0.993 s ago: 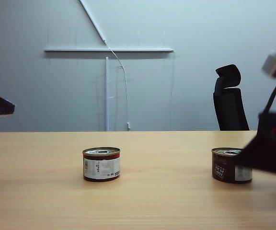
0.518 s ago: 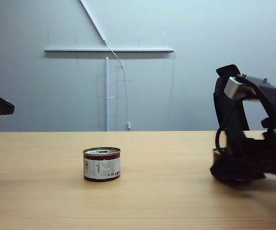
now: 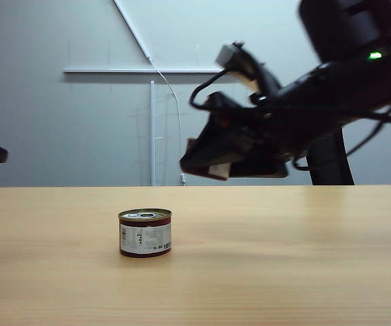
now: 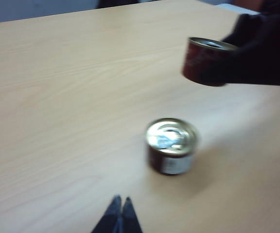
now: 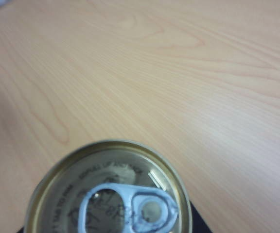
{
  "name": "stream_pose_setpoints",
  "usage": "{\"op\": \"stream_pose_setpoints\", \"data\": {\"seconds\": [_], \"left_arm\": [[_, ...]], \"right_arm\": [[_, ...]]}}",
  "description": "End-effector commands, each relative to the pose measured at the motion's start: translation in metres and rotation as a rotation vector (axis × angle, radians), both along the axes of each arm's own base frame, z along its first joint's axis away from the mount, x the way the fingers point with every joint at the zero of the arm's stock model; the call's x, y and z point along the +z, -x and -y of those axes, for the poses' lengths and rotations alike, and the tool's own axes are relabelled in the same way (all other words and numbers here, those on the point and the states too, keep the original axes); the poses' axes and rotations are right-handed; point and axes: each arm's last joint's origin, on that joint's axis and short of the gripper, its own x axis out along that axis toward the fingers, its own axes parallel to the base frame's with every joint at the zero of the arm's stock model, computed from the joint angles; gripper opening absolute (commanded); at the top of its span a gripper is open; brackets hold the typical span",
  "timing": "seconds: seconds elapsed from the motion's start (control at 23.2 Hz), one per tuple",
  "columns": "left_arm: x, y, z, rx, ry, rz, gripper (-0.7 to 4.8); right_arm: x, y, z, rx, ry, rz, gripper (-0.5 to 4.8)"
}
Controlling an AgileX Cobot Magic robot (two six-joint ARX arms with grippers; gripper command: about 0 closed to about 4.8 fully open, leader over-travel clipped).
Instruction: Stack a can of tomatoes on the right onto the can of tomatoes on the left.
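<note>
- Since the earlier frame, the right can (image 4: 204,61) had left its spot at the right of the surface (image 3: 284,258) and was up in the air.
- Right claw (image 3: 212,159) gripped it, jaws closed on its sides, high above the surface and up to the right of the left can (image 3: 145,232).
- From the right wrist, the held can's pull-tab lid (image 5: 113,194) filled the lower frame, bare wood behind.
- Left can stood upright on the surface, alone, well apart from the lifted one.
- Left claw (image 4: 120,216) hung near the left can, fingertips pressed together, holding nothing; in the exterior view only a dark bit showed at the left edge.
</note>
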Motion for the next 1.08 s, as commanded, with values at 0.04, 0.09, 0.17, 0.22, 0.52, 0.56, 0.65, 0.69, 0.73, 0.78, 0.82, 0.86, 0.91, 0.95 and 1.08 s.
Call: {"op": "stream_pose_setpoints", "data": {"seconds": [0.04, 0.09, 0.17, 0.22, 0.52, 0.56, 0.65, 0.69, 0.73, 0.78, 0.82, 0.86, 0.91, 0.95, 1.08], "left_arm": [[0.003, -0.003, -0.005, 0.057, 0.01, 0.016, -0.04], [0.003, -0.003, -0.006, 0.065, 0.013, 0.022, -0.04], [0.004, -0.003, -0.006, 0.061, 0.018, 0.029, -0.04], [0.004, -0.003, -0.006, 0.06, 0.019, 0.031, -0.04], [0.004, -0.003, -0.006, 0.06, 0.019, 0.031, -0.04], [0.004, -0.003, -0.006, 0.06, 0.019, 0.031, -0.04], [0.004, -0.003, -0.006, 0.06, 0.019, 0.031, -0.04], [0.004, -0.003, -0.006, 0.061, 0.019, 0.031, -0.04], [0.004, -0.003, -0.006, 0.06, 0.019, 0.031, -0.04], [0.004, -0.003, -0.006, 0.06, 0.019, 0.031, -0.04], [0.004, -0.003, -0.006, 0.06, 0.019, 0.03, -0.04], [0.004, -0.003, -0.006, 0.06, 0.019, 0.031, -0.04], [0.004, -0.003, -0.006, 0.06, 0.019, 0.031, -0.04], [0.004, -0.003, -0.006, 0.06, 0.019, 0.031, -0.04], [0.004, -0.003, -0.006, 0.06, 0.019, 0.031, -0.04]], "right_arm": [[0.008, -0.009, -0.023, 0.076, 0.02, 0.007, -0.03], [0.009, -0.009, -0.031, 0.105, 0.048, 0.006, -0.03], [0.01, -0.005, -0.045, 0.165, 0.081, 0.031, -0.03], [0.01, -0.004, -0.049, 0.19, 0.097, 0.05, -0.03], [-0.001, 0.005, -0.066, 0.214, 0.183, 0.069, -0.03], [-0.001, 0.004, -0.066, 0.196, 0.192, 0.074, -0.03], [-0.001, 0.003, -0.065, 0.145, 0.217, 0.087, -0.03], [-0.001, 0.003, -0.064, 0.142, 0.217, 0.088, -0.03], [-0.001, 0.003, -0.065, 0.145, 0.217, 0.087, -0.03], [-0.001, 0.003, -0.065, 0.146, 0.217, 0.086, -0.03], [-0.001, 0.003, -0.065, 0.147, 0.218, 0.086, -0.03], [-0.002, 0.004, -0.066, 0.156, 0.216, 0.084, -0.03], [-0.002, 0.005, -0.067, 0.17, 0.209, 0.081, -0.03], [-0.002, 0.006, -0.068, 0.175, 0.21, 0.08, -0.03], [-0.003, 0.006, -0.068, 0.174, 0.208, 0.082, -0.03]]}}
